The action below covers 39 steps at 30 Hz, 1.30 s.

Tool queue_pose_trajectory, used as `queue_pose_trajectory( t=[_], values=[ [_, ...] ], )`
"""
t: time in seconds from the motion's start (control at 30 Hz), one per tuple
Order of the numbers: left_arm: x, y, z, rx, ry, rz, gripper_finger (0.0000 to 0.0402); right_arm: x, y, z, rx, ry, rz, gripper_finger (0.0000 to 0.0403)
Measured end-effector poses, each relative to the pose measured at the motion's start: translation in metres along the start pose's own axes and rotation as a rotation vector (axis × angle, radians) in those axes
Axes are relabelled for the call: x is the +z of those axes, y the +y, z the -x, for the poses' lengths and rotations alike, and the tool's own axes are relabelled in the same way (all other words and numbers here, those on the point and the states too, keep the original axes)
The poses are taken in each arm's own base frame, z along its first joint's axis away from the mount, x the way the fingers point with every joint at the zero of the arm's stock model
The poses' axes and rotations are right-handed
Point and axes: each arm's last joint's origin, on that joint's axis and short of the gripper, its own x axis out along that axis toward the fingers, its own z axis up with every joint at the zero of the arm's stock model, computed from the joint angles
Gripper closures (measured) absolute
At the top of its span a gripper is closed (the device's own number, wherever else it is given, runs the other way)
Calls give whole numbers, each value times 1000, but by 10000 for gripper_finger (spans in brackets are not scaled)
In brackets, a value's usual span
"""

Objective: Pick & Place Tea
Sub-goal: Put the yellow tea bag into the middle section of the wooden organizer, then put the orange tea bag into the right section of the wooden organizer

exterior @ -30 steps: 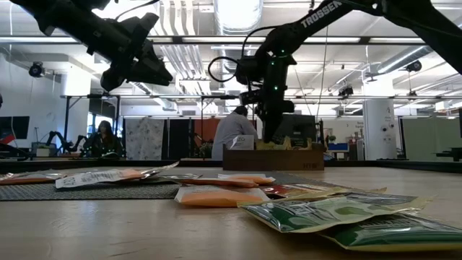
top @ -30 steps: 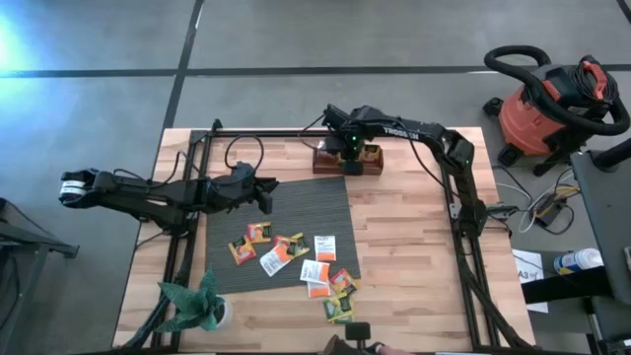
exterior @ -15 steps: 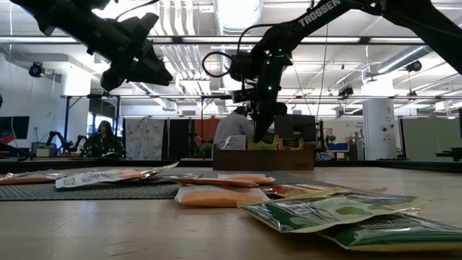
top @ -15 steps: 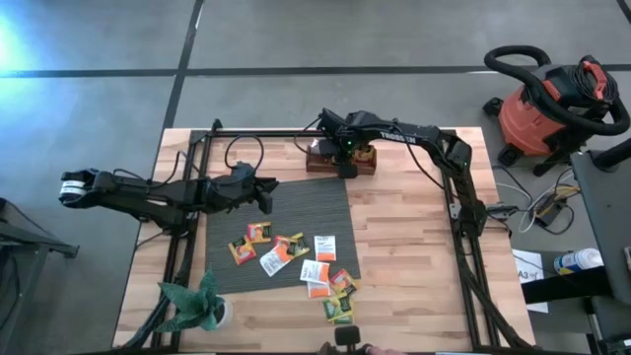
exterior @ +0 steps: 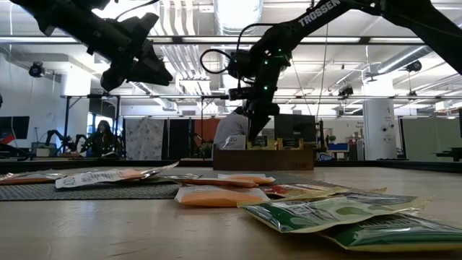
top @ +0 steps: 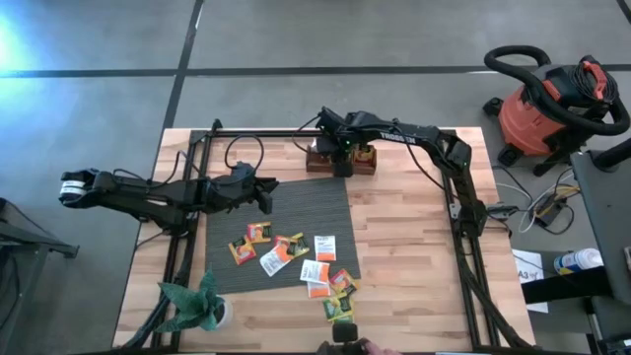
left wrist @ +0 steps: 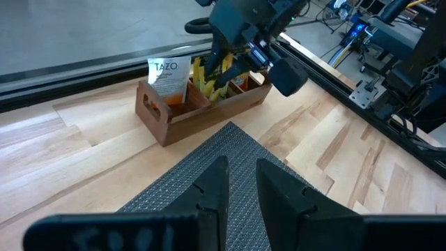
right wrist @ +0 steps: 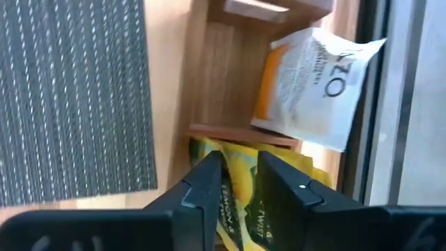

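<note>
A pale wooden table (top: 414, 247) stands on a grey floor, with a grey mat (top: 286, 222) across it. The tea packets (top: 296, 261) lie scattered over the mat's near edge and the wood beside it. More packets stand in a wooden box (left wrist: 202, 97) at the far edge, among them a white one (right wrist: 313, 84) and yellow ones (right wrist: 240, 188). The right gripper (right wrist: 237, 181) is in that box, its narrowly parted fingers straddling a yellow packet. The left gripper (left wrist: 240, 185) hovers over the mat, fingers slightly apart and empty.
</note>
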Motion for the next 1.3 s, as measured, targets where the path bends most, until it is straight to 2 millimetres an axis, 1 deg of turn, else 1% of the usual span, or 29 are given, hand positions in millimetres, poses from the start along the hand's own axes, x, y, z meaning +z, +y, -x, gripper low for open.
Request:
queue_pose_trajectory(
  t=[0.1,0.27,0.3,0.37,0.43,0.5,0.6,0.73,0.83,0.9,1.0,1.07,1.13,1.2,1.3],
  values=[
    [0,0,0,-1,1,0,333,3,-4,5,-53,0,-28,303],
    [0,0,0,-3,3,0,333,3,-12,13,-349,150,-38,315],
    [0,0,0,-3,2,0,333,3,-14,15,-382,165,-41,318],
    [0,0,0,-3,3,-1,333,3,-15,19,-373,167,-41,326],
    [0,0,0,-3,5,-2,333,4,-13,25,-304,132,-44,332],
    [-2,1,0,-8,28,-9,333,7,-9,31,-196,68,-75,336],
    [-9,3,0,-44,137,-37,333,12,-1,36,20,-53,-166,339],
    [-27,11,1,-41,346,-47,333,19,17,36,326,-153,-250,337],
    [-48,21,-1,-25,485,16,333,23,35,32,470,-153,-314,332],
    [-59,25,-3,-52,551,85,333,24,48,28,550,-131,-347,328],
    [-70,24,-7,-149,570,160,333,25,69,22,642,-92,-384,322],
    [-74,21,-10,-235,528,158,333,29,84,17,664,-73,-405,318],
    [-78,19,-12,-314,470,112,333,34,101,12,678,-68,-447,315],
    [-83,19,-15,-345,453,41,333,38,117,7,697,-58,-503,312],
    [-93,21,-18,-349,521,-17,333,45,138,-1,720,-88,-556,309]
  ],
)
